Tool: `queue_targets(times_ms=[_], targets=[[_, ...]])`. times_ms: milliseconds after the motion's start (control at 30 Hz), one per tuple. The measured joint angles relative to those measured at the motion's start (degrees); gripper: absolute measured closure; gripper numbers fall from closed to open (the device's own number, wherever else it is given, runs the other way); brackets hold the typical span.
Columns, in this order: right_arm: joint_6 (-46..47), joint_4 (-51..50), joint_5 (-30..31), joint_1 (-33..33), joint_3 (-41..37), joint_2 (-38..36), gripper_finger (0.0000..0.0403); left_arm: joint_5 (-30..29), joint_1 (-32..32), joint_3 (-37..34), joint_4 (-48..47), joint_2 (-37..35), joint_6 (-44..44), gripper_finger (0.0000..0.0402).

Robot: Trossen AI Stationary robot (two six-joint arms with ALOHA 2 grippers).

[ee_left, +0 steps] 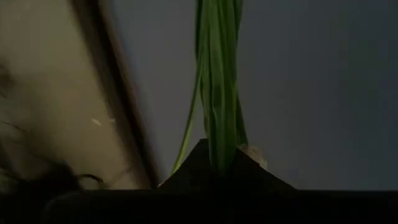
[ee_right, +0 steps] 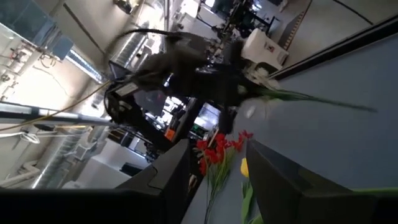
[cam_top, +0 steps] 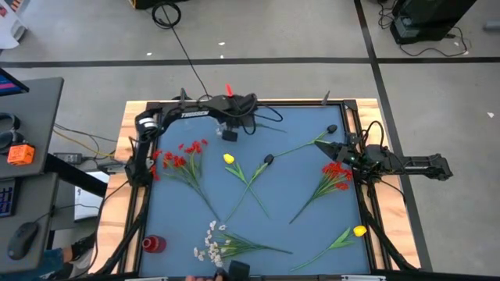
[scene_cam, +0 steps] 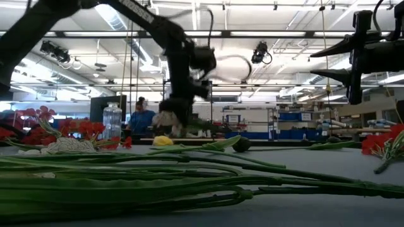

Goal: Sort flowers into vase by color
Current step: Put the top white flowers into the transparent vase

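Because these flowers are light, floppy and soft-stemmed, I'd pinch low on the stem, never the blossom. My left hand (cam_top: 229, 134), at 12 o'clock on the worktop (cam_top: 297, 125), is closed on a green stem (ee_left: 217, 106). Right hand (cam_top: 337, 150), at 3 o'clock, hangs open above a red sprig (cam_top: 334, 173). Crossed yellow (cam_top: 228, 159) and dark (cam_top: 268, 160) stems at centre could snag; white sprig (cam_top: 209, 243) lies at 6.

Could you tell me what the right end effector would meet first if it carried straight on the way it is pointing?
Probably the left end effector, shut on a green-stemmed artificial flower sprig. The open right end effector hangs above the loose flowers on the blue table; depth is unclear.
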Motion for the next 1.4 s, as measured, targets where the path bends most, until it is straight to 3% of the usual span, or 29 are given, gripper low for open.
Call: queue_targets(times_ms=[267,467,767,967,1167,1400], targets=[[-1.7,3.4,-2.8,0.0,1.9,2.2,0.0236,0.1,-9.0,0.0,0.3,-12.8,21.1,0.0383],[-1.7,5.6,-7.3,0.0,7.1,11.3,0.0222,0.1,-16.2,0.0,0.7,-17.8,32.9,0.0381],[-0.6,13.4,-21.2,0.0,19.3,37.8,0.0172,-2.5,-24.8,0.0,10.4,-19.1,42.9,0.0379],[-2.5,17.6,-31.4,1.2,28.9,53.5,0.0163,-4.4,-27.3,0.0,12.9,-19.2,47.1,0.0379],[-3.9,17.7,-34.4,1.6,33.6,62.8,0.0164,-4.9,-27.7,0.0,15.2,-19.2,48.5,0.0379],[-3.6,23.6,-36.2,1.7,34.2,67.5,0.0183,-5.9,-28.0,0.0,16.0,-19.2,49.7,0.0379]])
